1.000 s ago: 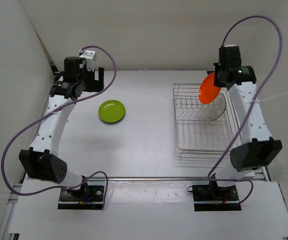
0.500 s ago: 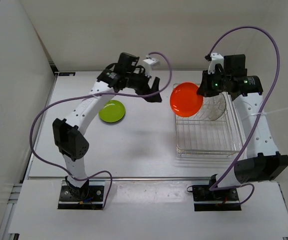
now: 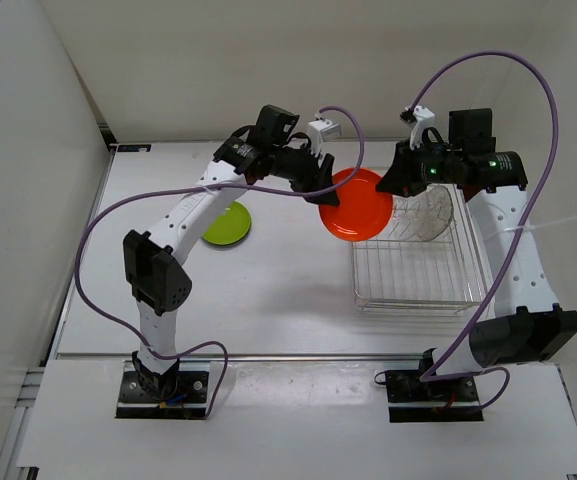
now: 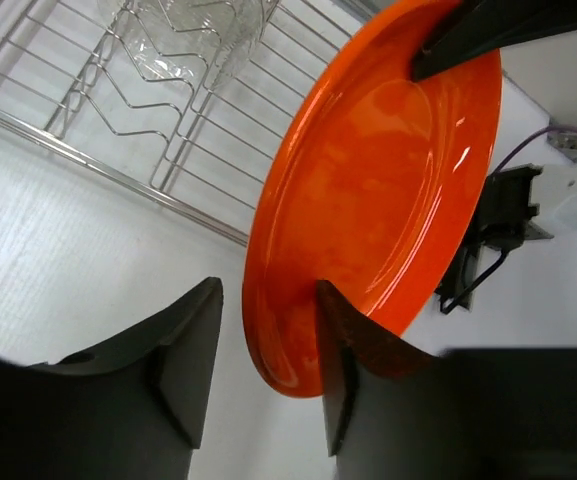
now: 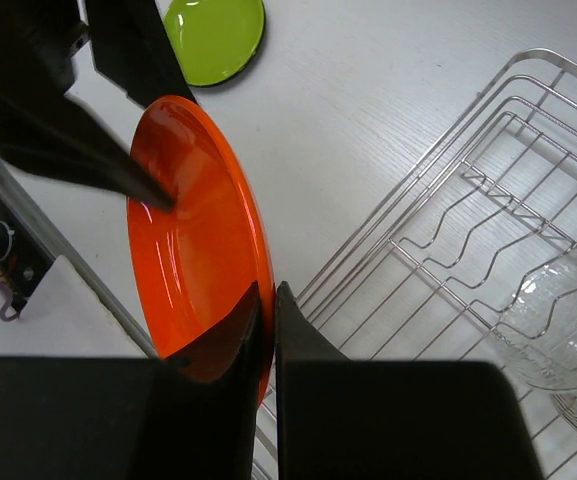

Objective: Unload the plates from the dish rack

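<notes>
White worktop point(image 3: 288, 290). Round orange plate point(image 3: 356, 205): aloft, tilted, at left edge of silver wire dish rack point(image 3: 368, 296); right jaws clamped on one rim, left jaws open astride the opposite rim. Lime green plate point(image 3: 232, 229): flat on worktop.

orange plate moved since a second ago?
Yes. The orange plate has shifted left: it was above the far end of the dish rack and now straddles its left rim.

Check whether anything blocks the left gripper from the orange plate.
Nothing visible does. The orange plate has its rim inside the open left gripper, with nothing else in the gap. The right gripper holds the opposite rim, away from that side.
</notes>
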